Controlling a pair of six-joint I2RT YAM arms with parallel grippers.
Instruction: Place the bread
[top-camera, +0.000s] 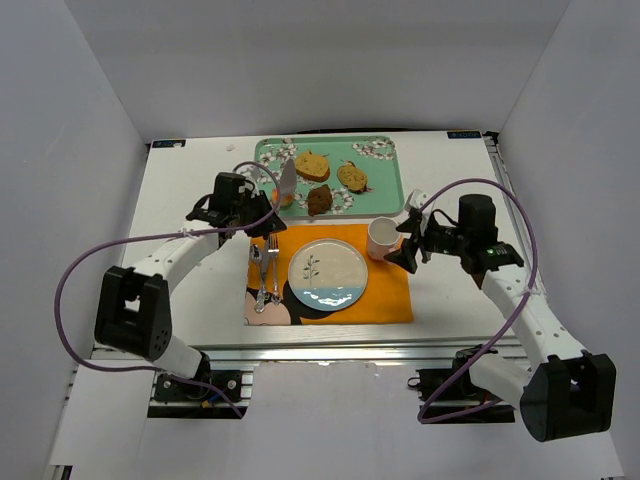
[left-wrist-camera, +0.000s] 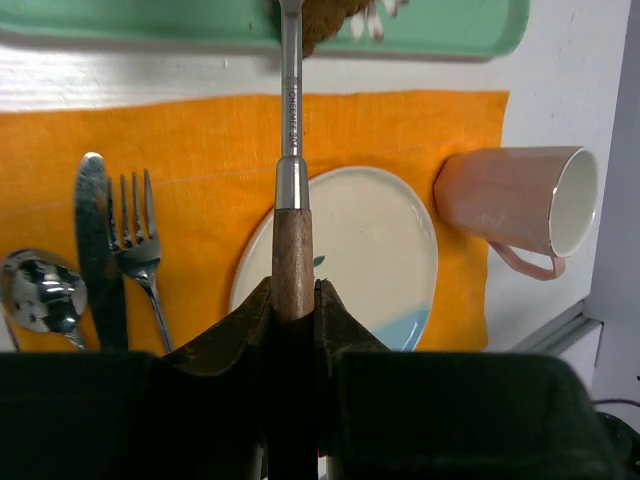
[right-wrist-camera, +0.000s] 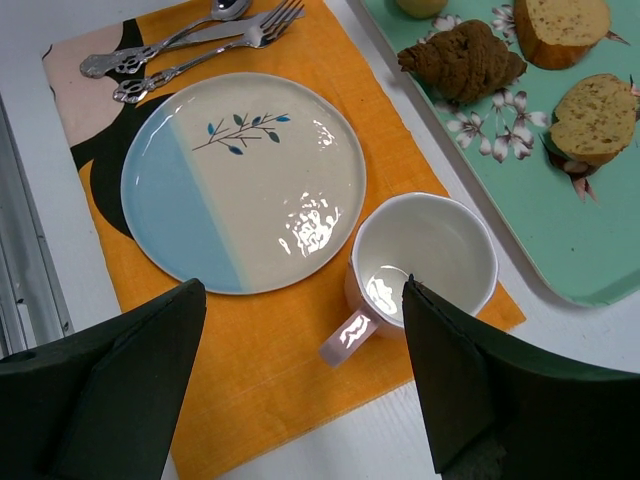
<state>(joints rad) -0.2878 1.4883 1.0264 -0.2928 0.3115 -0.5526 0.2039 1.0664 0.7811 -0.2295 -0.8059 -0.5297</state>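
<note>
The bun (right-wrist-camera: 420, 5) by the tray (right-wrist-camera: 600, 260) edge looks light and soft, best scooped from underneath with the spatula (left-wrist-camera: 291, 150) clamped in the left gripper (left-wrist-camera: 293, 300); right gripper (right-wrist-camera: 303, 300) gapes empty

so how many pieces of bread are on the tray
4: a tan slice mid tray, another tan slice right of it, a dark brown chunk at the near edge, the bun left of it, partly behind the left gripper's tool.
</note>
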